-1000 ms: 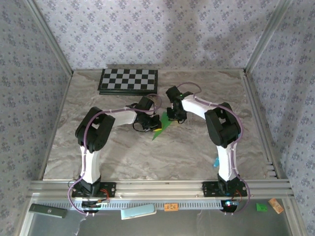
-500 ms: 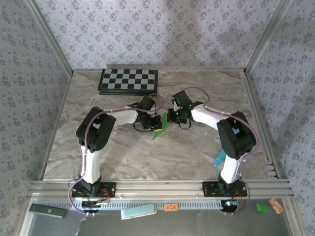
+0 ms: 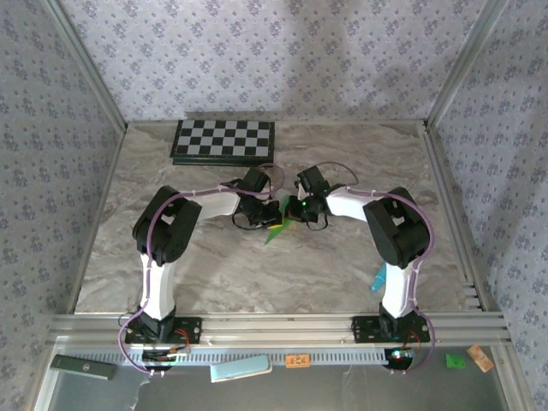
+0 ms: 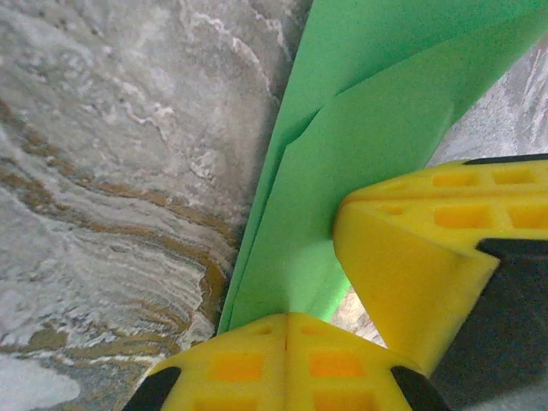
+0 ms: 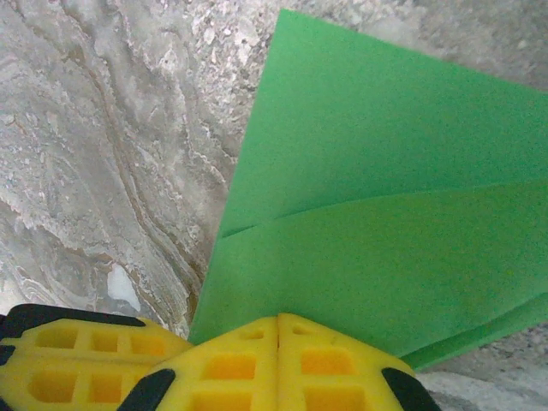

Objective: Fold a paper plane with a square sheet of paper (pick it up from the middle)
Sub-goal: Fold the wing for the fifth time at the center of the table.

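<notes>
Both pairs of jaws are pressed fully together, each pinching the folded green paper (image 4: 342, 154) near its edge. Left gripper (image 4: 287, 364) and right gripper (image 5: 278, 364) meet nose to nose over the middle of the marble table (image 3: 342, 265), just beside each other. Overlapping layers of the paper fan out low over the table, well in front of the checkerboard (image 3: 224, 139)

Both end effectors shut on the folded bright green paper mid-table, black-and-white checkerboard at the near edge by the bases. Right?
Not quite. The top external view shows the black-and-white checkerboard at the far edge, not the near one. Rest stands.
</notes>
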Action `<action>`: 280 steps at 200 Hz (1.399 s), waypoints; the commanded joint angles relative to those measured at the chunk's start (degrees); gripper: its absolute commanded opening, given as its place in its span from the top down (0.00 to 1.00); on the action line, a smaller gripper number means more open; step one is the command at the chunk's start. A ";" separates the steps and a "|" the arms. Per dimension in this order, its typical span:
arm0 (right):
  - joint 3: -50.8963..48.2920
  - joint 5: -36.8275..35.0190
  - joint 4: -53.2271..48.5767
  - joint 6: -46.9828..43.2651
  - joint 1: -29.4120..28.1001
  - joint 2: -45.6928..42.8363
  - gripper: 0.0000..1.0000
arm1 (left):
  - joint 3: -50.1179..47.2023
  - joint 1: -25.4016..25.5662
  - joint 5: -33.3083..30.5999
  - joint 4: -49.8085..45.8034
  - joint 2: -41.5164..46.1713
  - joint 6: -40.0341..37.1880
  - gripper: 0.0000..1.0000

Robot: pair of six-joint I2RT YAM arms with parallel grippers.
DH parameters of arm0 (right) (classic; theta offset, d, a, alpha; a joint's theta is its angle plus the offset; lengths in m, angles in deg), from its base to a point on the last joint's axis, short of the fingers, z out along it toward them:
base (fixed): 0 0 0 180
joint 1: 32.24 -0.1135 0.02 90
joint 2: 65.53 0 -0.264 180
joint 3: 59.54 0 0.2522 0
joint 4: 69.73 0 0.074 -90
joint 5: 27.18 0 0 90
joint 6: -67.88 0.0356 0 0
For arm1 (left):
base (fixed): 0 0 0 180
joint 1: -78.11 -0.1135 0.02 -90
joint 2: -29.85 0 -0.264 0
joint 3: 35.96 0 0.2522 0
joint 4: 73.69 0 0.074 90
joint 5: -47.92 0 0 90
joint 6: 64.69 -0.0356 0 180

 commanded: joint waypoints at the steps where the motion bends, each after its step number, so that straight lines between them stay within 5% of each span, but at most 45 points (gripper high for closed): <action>1: -2.99 -1.96 1.82 0.41 4.11 2.13 0.96 | -4.60 1.28 -5.69 -7.49 -4.40 0.36 1.00; 72: -0.37 2.21 4.65 -1.55 15.52 5.18 0.95 | -7.04 1.32 -5.62 -6.76 -4.09 0.90 1.00; 152: 2.81 -0.89 0.04 -4.28 17.24 -1.36 0.91 | -1.06 1.30 -3.75 -7.02 -1.52 -0.35 1.00; 213: -0.84 -8.19 -5.82 -3.65 12.50 -12.94 0.69 | 4.52 -0.82 -2.67 -2.61 9.39 1.60 0.73; 280: 5.30 -20.02 -18.56 2.84 0.95 -13.32 0.43 | -8.08 -9.36 -15.60 -2.89 26.35 0.08 0.37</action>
